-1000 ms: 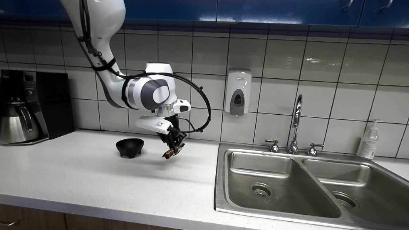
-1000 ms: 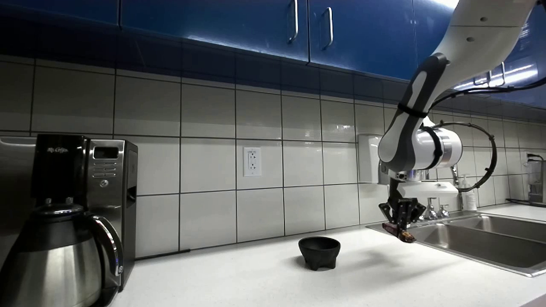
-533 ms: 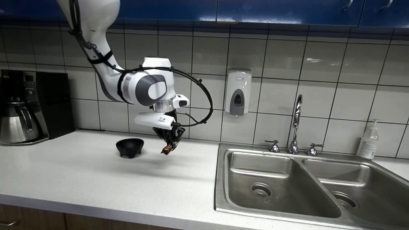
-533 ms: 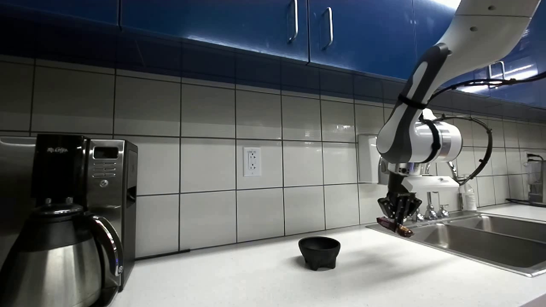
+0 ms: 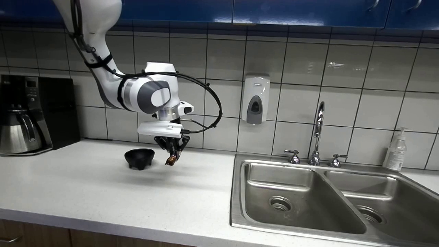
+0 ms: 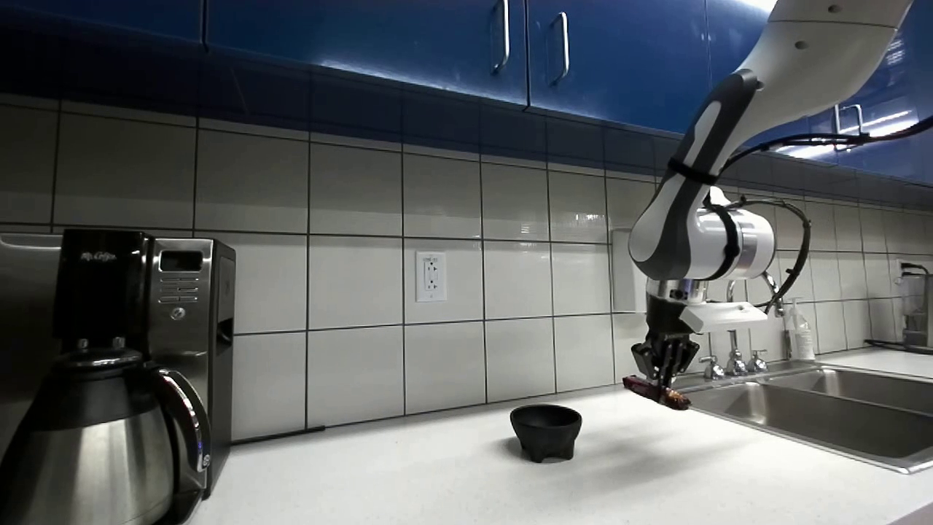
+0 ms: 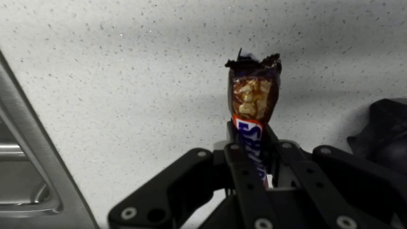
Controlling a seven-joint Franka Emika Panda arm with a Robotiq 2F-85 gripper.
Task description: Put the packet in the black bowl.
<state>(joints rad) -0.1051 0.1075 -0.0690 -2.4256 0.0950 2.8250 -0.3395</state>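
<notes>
My gripper point(image 5: 174, 156) is shut on the packet point(image 5: 170, 161), a slim dark red-brown wrapped bar, and holds it above the counter. In the wrist view the packet point(image 7: 252, 98) lies lengthwise between the fingers of the gripper point(image 7: 250, 132), its torn-edged end sticking out past them. The packet point(image 6: 674, 399) is also clear of the counter in an exterior view. The black bowl point(image 5: 139, 158) stands upright on short legs, left of the gripper in both exterior views point(image 6: 545, 432). Part of the bowl point(image 7: 386, 133) shows dark at the right edge of the wrist view.
The steel sink point(image 5: 236, 195) is set in the counter right of the gripper; its rim point(image 7: 41, 140) shows at the left of the wrist view. A black coffee machine point(image 5: 60, 109) stands at the left. The tiled wall with a soap dispenser point(image 5: 256, 97) is behind.
My gripper has moved left towards the bowl in both exterior views and is a little higher than a second ago, with the packet still held. The bowl has not moved.
</notes>
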